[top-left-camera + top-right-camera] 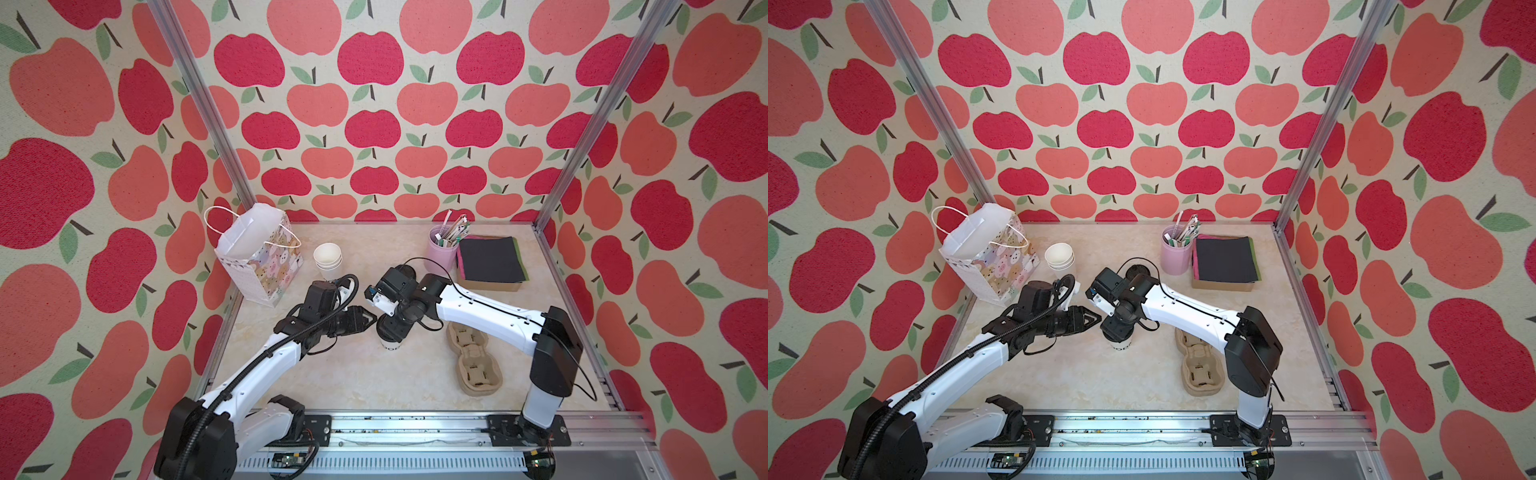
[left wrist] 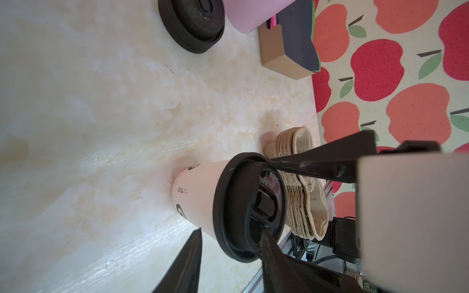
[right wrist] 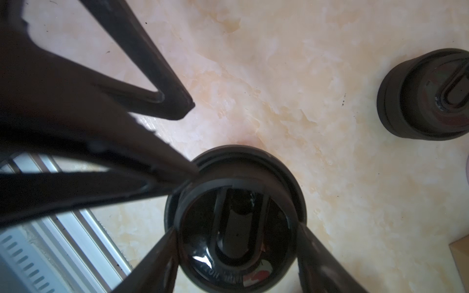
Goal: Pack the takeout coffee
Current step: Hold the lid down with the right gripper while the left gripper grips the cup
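The takeout coffee, a white paper cup (image 1: 391, 345) (image 1: 1122, 344) (image 2: 195, 192) with black lettering, stands at mid-table with a black lid (image 2: 228, 203) (image 3: 236, 203) on its rim. My right gripper (image 3: 236, 241) reaches down from above and is shut on the lid's raised top, one finger on each side. My left gripper (image 1: 371, 319) (image 1: 1096, 319) (image 2: 231, 229) comes in level from the left with its jaws apart. One fingertip (image 3: 194, 172) touches the lid's rim and the other stands off beside the cup.
A spare black lid (image 1: 1138, 270) (image 2: 193, 22) (image 3: 426, 93) lies behind the cup. At the back left are a patterned gift bag (image 1: 257, 253) and stacked white cups (image 1: 328, 259). Back right hold a pink cup with sticks (image 1: 444, 249) and a napkin box (image 1: 490, 259). Pulp cup carriers (image 1: 473, 361) lie to the right.
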`<state>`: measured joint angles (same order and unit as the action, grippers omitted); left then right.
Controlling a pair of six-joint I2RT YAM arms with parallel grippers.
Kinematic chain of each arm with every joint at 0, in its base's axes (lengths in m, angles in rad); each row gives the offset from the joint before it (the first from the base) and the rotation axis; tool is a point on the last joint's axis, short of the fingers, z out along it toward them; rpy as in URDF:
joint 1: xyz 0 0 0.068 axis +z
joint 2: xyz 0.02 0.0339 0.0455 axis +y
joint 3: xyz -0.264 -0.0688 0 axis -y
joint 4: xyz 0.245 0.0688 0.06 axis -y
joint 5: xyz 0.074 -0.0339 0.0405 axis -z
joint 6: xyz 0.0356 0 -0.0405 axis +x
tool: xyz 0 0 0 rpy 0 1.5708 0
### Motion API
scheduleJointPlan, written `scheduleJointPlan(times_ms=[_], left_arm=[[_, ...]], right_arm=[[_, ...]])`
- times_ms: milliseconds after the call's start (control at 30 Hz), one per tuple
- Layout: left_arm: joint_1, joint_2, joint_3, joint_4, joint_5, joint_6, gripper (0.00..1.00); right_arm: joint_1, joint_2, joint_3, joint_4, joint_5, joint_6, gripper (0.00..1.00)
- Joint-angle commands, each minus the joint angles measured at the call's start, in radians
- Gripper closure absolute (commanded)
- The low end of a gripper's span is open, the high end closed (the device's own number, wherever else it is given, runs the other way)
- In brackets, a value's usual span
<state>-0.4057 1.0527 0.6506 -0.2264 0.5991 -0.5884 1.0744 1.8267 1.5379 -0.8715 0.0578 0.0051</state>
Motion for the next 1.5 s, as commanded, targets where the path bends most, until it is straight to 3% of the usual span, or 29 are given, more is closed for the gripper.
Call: scheduleJointPlan(times_ms=[0, 500, 1033, 1467], left_arm=[[0.005, -0.018, 0.027, 0.013, 0.015, -0.011, 0.57], [-0.033, 0.077, -0.011, 0.058, 0.044, -0.042, 0.57], [-0.058, 0.138, 0.032, -0.135, -0.091, 0.03, 0.6], [-0.033, 0.04, 0.086, -0.169, -0.114, 0.074, 0.5]], right_arm=[[0.019, 0.155, -0.116, -0.136, -0.114, 0.03, 0.3], [0.023, 0.158, -0.113, -0.135, -0.113, 0.035, 0.29], [0.028, 0.16, -0.116, -0.124, -0.116, 0.039, 0.29], [0.02, 0.134, -0.08, -0.118, -0.115, 0.044, 0.29]])
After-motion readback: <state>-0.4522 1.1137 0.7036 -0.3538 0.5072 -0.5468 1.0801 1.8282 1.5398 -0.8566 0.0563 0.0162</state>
